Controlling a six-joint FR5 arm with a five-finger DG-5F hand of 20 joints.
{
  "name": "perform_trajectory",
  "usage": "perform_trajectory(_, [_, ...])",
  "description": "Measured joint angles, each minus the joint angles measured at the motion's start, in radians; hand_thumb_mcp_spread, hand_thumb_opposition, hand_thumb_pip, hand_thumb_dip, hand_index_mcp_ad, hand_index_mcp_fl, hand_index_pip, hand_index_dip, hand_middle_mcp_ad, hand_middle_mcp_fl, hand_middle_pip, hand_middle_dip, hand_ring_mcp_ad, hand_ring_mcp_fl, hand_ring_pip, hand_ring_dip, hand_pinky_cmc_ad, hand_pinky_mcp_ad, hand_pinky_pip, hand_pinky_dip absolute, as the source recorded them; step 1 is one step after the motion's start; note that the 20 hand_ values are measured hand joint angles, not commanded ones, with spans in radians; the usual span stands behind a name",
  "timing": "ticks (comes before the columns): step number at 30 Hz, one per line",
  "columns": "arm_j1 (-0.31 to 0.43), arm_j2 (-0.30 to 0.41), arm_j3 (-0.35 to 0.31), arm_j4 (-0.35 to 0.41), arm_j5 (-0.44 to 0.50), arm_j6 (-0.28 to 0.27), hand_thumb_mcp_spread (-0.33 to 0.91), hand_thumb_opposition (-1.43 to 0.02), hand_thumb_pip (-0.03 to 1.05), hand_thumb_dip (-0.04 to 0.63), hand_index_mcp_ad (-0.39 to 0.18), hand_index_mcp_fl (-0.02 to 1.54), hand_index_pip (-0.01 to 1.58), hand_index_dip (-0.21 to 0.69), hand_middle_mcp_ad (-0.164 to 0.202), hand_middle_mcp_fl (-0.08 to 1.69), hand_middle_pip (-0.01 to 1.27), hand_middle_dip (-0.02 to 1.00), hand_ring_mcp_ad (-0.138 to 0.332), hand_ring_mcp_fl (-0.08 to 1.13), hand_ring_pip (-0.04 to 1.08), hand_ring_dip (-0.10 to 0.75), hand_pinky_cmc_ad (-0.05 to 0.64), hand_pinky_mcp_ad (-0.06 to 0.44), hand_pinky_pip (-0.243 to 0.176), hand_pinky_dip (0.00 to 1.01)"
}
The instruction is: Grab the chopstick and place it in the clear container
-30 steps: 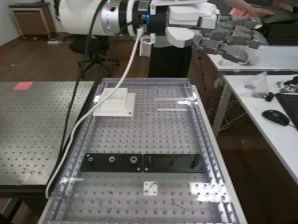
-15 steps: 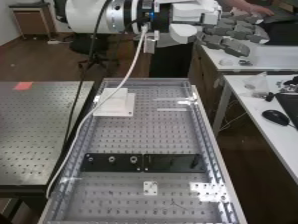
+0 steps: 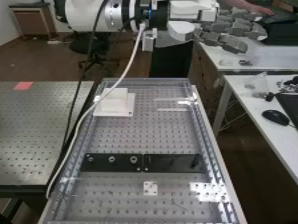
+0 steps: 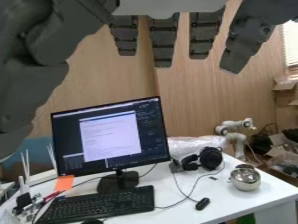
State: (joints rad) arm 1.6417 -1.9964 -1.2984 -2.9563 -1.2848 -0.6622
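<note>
Released and empty, the dark grey robot hand (image 3: 233,43) hung high, beyond and above the far right corner of the long perforated metal bench top (image 3: 143,135). In the wrist view its fingers (image 4: 163,42) were straight and spread, and none of them touched any object. Behind them stood a black-framed computer monitor (image 4: 110,137) on a white desk (image 4: 229,202), so the hand seemed to face outward and not down to the bench.

I judged that the task was at its first step, the approach, with the grasp not yet made. As for the chopstick, 2 thin pale strips (image 3: 171,109) lay crosswise near the far right corner of the bench top. At least 1 of them might have been the chopstick, but with bright reflections close by I could not tell it surely. They were much lower than the hand and nearer to the camera.

The low transparent wall (image 3: 209,150) around the bench top possibly belonged to the clear container; this also was not certain. The next move called for turning the palm downward, lowering the hand toward the strips, and closing it gently, because such a slim thing could roll or slip away.
</note>
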Motion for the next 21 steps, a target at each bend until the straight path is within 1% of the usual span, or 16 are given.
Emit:
perform_trajectory(4, [0.001, 0.001, -0.001, 0.004, -0.006, -0.005, 0.19, -0.70, 0.33, 0.007, -0.087, 0.02, 0.04, 0.101, 0.093, 0.06, 0.10, 0.14, 0.190, 0.00, 0.06, 0.028, 0.438, 0.288, -0.171, 0.28])
perform_trajectory(6, [0.001, 0.002, -0.001, 0.004, -0.013, -0.008, 0.19, -0.70, 0.33, 0.005, -0.098, 0.02, 0.04, 0.101, 0.086, 0.06, 0.10, 0.14, 0.190, 0.00, 0.05, 0.028, 0.438, 0.288, -0.171, 0.28])
perform_trajectory(7, [0.001, 0.002, -0.001, 0.004, -0.011, -0.009, 0.19, -0.70, 0.33, 0.007, -0.091, 0.02, 0.04, 0.101, 0.093, 0.06, 0.10, 0.14, 0.190, 0.00, 0.05, 0.028, 0.435, 0.288, -0.171, 0.28])
perform_trajectory(14, [0.002, -0.001, 0.006, 0.002, -0.005, -0.012, 0.19, -0.69, 0.33, 0.007, -0.087, 0.02, 0.03, 0.098, 0.093, 0.06, 0.11, 0.14, 0.190, 0.00, 0.06, 0.028, 0.435, 0.288, -0.171, 0.29])
perform_trajectory(16, [0.002, -0.002, 0.008, 0.001, -0.003, -0.014, 0.19, -0.69, 0.33, 0.007, -0.087, 0.02, 0.03, 0.098, 0.093, 0.01, 0.11, 0.14, 0.190, 0.00, 0.06, 0.028, 0.438, 0.288, -0.171, 0.29])
perform_trajectory(21, [0.005, -0.003, 0.009, 0.002, 0.010, -0.016, 0.19, -0.69, 0.33, 0.007, -0.087, 0.02, 0.03, 0.096, 0.093, 0.01, 0.11, 0.14, 0.190, 0.00, 0.06, 0.028, 0.438, 0.286, -0.171, 0.30])
